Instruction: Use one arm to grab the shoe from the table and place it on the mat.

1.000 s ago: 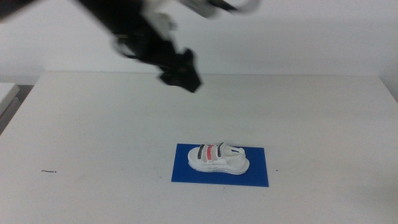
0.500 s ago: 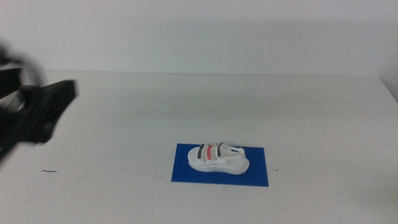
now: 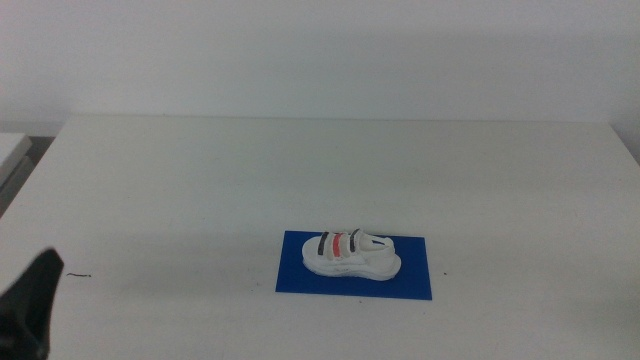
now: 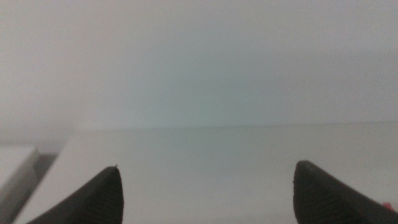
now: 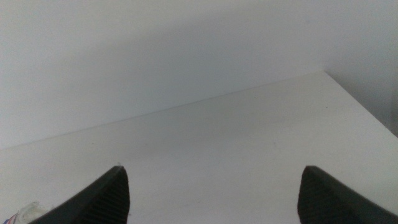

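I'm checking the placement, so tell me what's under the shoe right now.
The shoe sits on the blue mat, which lies flat on the white table. Blue shows all around the sole; the patch of mat directly beneath it is covered. Neither gripper touches it.

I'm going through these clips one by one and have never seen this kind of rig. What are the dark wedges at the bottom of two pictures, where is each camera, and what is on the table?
This is a two-armed robot at a white table. The middle view comes from a camera looking forward and down over the table. The other two come from cameras on each arm's wrist, so the dark wedges are that arm's own two jaws.

The left gripper has its jaws wide apart with nothing between them; in the middle view it shows only as a dark shape at the lower left corner. The right gripper is also open and empty, and is out of the middle view.

On the table lies a blue mat, and a white shoe with black and red straps rests on it. Nothing is held.
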Available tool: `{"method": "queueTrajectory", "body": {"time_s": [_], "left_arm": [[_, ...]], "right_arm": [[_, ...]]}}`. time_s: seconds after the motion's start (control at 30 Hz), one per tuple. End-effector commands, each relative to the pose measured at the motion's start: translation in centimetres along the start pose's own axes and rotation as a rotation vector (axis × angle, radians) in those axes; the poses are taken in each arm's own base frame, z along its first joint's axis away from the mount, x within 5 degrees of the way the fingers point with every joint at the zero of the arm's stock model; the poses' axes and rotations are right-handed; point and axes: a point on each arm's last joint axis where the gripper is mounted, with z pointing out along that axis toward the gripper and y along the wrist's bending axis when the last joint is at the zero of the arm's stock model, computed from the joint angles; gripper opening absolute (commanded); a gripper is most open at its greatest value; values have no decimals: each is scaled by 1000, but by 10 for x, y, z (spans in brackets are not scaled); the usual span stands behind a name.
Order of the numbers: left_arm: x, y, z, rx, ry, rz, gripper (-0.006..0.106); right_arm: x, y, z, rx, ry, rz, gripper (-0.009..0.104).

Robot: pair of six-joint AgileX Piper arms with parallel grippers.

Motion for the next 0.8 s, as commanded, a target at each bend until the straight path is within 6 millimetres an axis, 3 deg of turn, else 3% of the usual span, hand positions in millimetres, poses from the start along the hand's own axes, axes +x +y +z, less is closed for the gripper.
{"method": "queueTrajectory", "body": {"time_s": [0.0, 0.17, 0.77], "left_arm": [[11, 1, -4, -4, -23, -62, 94], [25, 2, -12, -1, -64, -22, 94], [22, 2, -20, 4, -142, 6, 94]], "right_arm": [[0, 0, 0, -3, -10, -11, 79], [0, 0, 0, -3, -10, -11, 79], [0, 0, 0, -3, -10, -11, 79]]}}
